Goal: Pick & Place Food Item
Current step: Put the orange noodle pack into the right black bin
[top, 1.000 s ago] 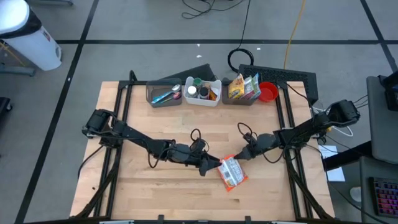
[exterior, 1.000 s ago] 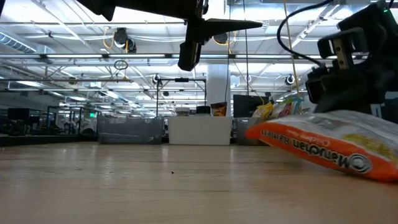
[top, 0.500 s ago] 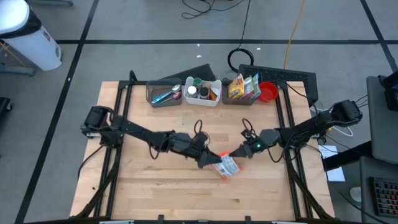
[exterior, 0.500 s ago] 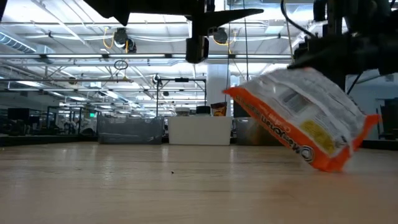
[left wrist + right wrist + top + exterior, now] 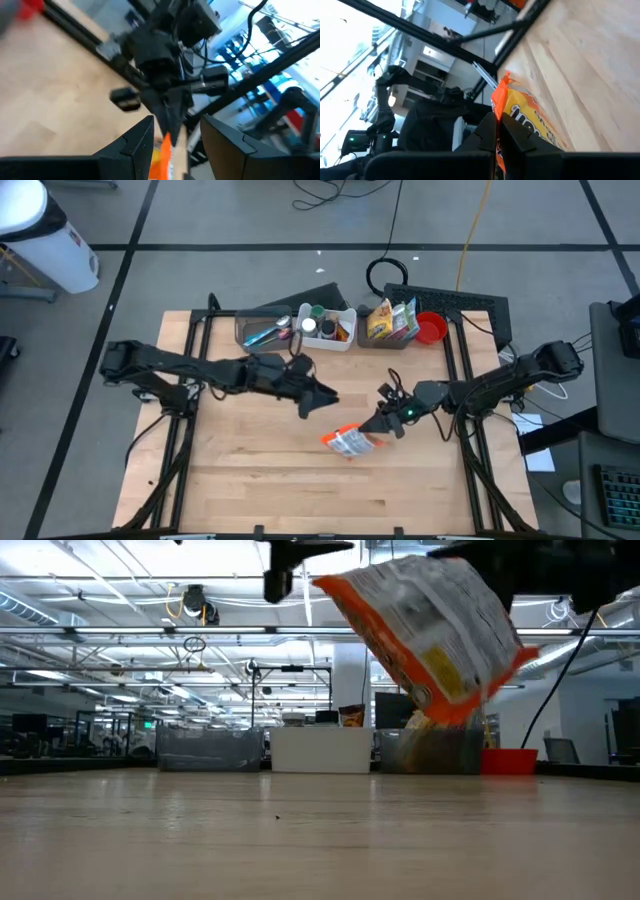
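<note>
Noodle packet [image 5: 349,442], crinkly orange plastic, now hangs off the wooden tabletop [image 5: 250,470], pinched by right gripper [image 5: 379,428]; left gripper [image 5: 322,397] has withdrawn, released.

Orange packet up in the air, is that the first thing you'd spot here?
Yes: the orange ramen packet hangs well clear of the wooden table, pinched shut in the right gripper near the table's middle. Next you'd notice the left gripper hovering empty beside it, jaws partly open. Along the far edge stand three bins of supplies and a red cup.
</note>
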Controlling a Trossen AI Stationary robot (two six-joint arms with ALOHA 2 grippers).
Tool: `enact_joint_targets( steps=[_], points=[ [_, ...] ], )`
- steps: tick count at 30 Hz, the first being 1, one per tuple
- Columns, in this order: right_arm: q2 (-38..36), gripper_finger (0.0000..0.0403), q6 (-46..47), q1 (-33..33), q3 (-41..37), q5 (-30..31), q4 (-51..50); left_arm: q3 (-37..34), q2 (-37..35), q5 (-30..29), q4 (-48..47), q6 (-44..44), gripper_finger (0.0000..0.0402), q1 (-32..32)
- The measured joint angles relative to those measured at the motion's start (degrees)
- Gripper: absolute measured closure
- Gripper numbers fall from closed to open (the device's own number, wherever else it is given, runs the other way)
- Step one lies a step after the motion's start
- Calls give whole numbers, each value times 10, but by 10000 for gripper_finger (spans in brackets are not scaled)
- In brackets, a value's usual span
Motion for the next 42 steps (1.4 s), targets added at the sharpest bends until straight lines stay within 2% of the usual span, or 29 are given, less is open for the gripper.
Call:
enact_joint_targets(
  steps=[3, 9, 21, 29, 42],
  points=[
    [0, 403, -11, -10, 17, 0, 1, 0, -34, -36, -67, 29, 234, 2],
    [-17, 403, -40, -52, 58, 1, 4, 0, -63, -112, -82, 75, 234, -5],
    [-109, 403, -45, -154, 70, -15, -31, 0, -96, -150, -76, 124, 234, -3],
    [-119, 403, -40, -161, 70, -15, -28, 0, -97, -201, -72, 150, 234, -3],
    [-119, 403, -34, -161, 69, -12, 8, 0, -96, -202, -73, 149, 234, -3]
  ],
)
